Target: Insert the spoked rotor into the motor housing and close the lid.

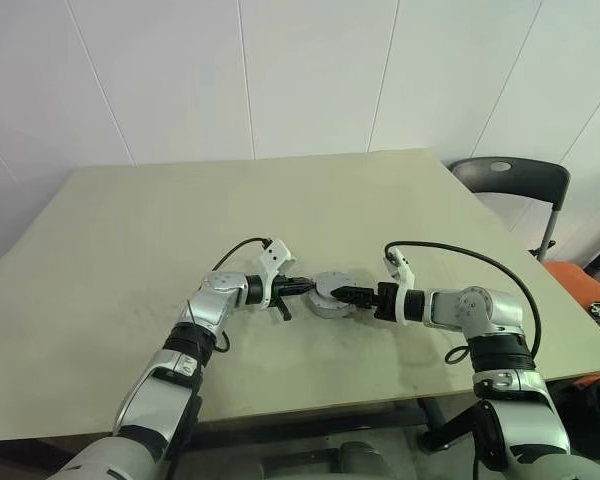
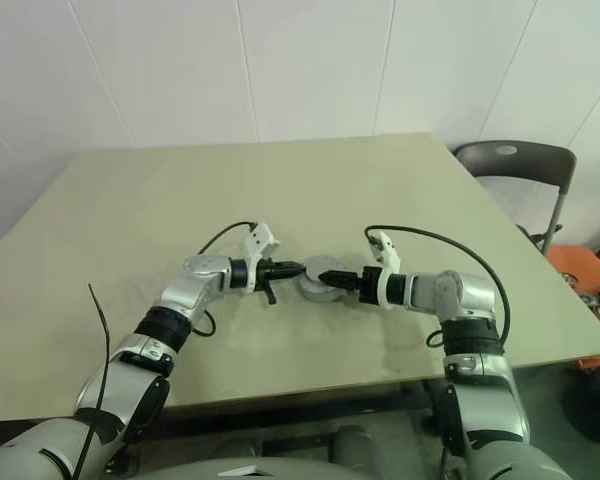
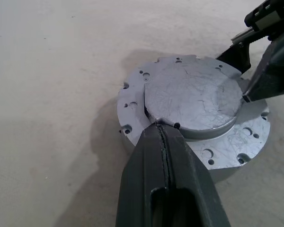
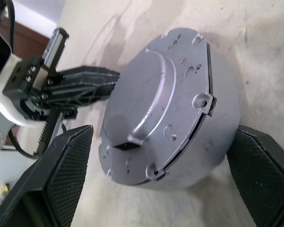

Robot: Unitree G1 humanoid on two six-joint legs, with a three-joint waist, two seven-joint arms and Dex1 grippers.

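With 1 lid (image 3: 194, 97) on 1 motor housing (image 4: 217, 118): left gripper (image 3: 162, 130) clenched, right gripper (image 4: 156, 184) spread.

It looks like a plain lab or test room: white panelled walls (image 1: 280, 70) rise behind a bare beige tabletop (image 1: 130, 230). A dark folding chair (image 1: 510, 180) stands at the tabletop's two o'clock corner, with an orange bin of small parts (image 1: 585, 290) on the floor at about four o'clock.

No legible text or markings

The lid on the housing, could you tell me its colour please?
Silver-grey metal lid, best seen in the left wrist view.
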